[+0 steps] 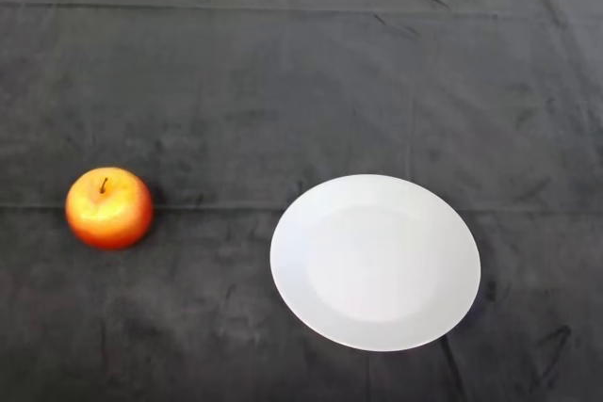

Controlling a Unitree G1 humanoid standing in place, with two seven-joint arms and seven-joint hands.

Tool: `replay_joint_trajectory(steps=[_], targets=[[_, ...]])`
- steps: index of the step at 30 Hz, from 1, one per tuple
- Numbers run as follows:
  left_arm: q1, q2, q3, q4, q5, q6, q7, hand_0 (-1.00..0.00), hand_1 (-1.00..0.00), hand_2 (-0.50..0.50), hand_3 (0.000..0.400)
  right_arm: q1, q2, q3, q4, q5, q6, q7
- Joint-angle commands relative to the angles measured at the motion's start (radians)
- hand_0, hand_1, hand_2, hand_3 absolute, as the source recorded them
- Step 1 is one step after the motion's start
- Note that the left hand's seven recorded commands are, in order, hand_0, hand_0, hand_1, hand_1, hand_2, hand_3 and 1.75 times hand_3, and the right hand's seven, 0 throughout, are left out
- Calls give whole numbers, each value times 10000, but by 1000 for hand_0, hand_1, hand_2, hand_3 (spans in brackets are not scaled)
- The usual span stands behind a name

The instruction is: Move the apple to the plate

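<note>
Stem-up on the dark cloth, the apple sits far to the robot's left, likely set there for an easy reach, while the white plate lies well apart to its right, bare.

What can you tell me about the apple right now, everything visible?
The round red and yellow-orange apple sits upright on the dark cloth-covered table, its short dark stem pointing up from a shallow dip. Its skin looks smooth, slightly glossy and unblemished. It lies at the left, well apart from the white round plate to its right. Only the cloth touches it.
</note>
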Motion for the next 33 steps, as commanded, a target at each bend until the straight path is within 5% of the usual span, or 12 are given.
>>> replay_joint_trajectory(steps=[1, 21, 33], targets=[[-35, -125, -298, -595, 322, -203, -12, 0, 0, 0, 0, -138, -279, -85, 47, 122, 11, 69], [710, -1411, -1784, -2990, 347, 1200, -1806, 0, 0, 0, 0, -107, -241, -86, -32, 126, 3, 37], [1056, -1658, -2653, -3580, 442, 2126, -3012, 0, 0, 0, 0, -86, -219, -87, -85, 131, 0, 13]])
